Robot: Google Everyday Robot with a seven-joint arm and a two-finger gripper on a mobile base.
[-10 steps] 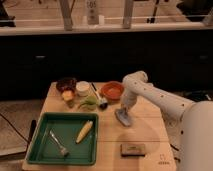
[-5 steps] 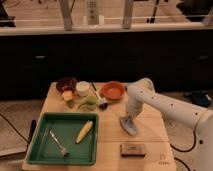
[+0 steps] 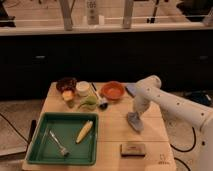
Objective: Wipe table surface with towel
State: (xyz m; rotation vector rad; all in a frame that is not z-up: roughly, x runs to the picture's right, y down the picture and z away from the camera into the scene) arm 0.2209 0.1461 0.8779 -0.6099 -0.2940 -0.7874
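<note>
The towel point(image 3: 135, 121) is a small grey-blue cloth lying on the wooden table point(image 3: 112, 127) right of centre. My gripper point(image 3: 135, 115) points down from the white arm point(image 3: 165, 102) and presses on the towel's top. The towel hides the fingertips. The arm comes in from the right edge of the camera view.
A green tray point(image 3: 42, 150) at the front left holds a corn cob point(image 3: 84, 131) and a fork point(image 3: 57, 142). An orange bowl point(image 3: 112, 91), a dark bowl point(image 3: 66, 84), a white cup point(image 3: 83, 88) and green food point(image 3: 88, 102) stand at the back. A dark sponge point(image 3: 132, 149) lies near the front edge.
The gripper and towel have slid across the table toward the front right, and the arm has drawn back in.
</note>
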